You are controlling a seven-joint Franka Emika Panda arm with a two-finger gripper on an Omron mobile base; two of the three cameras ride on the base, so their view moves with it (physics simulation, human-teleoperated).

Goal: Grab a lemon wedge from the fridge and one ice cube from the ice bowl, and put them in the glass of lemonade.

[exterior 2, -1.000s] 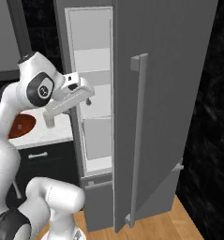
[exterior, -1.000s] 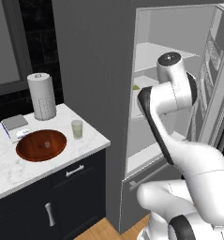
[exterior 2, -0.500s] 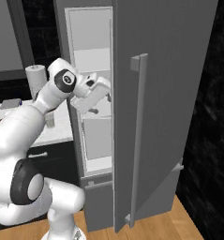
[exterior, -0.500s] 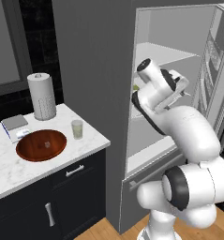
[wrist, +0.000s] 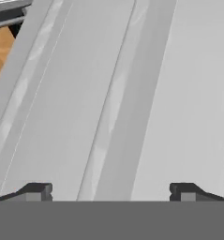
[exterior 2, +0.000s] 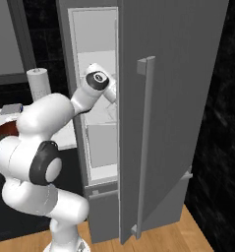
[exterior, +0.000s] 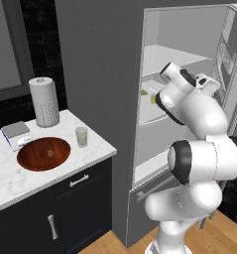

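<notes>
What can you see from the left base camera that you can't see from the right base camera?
The left base view looks into the fridge and catches the small yellow-green lemon wedge on a shelf, plus the glass of lemonade and the whole ice bowl on the counter. The right base view instead shows the outside of the open fridge door with its long bar handle. Both show the white arm reaching into the fridge and the paper-towel roll.
</notes>
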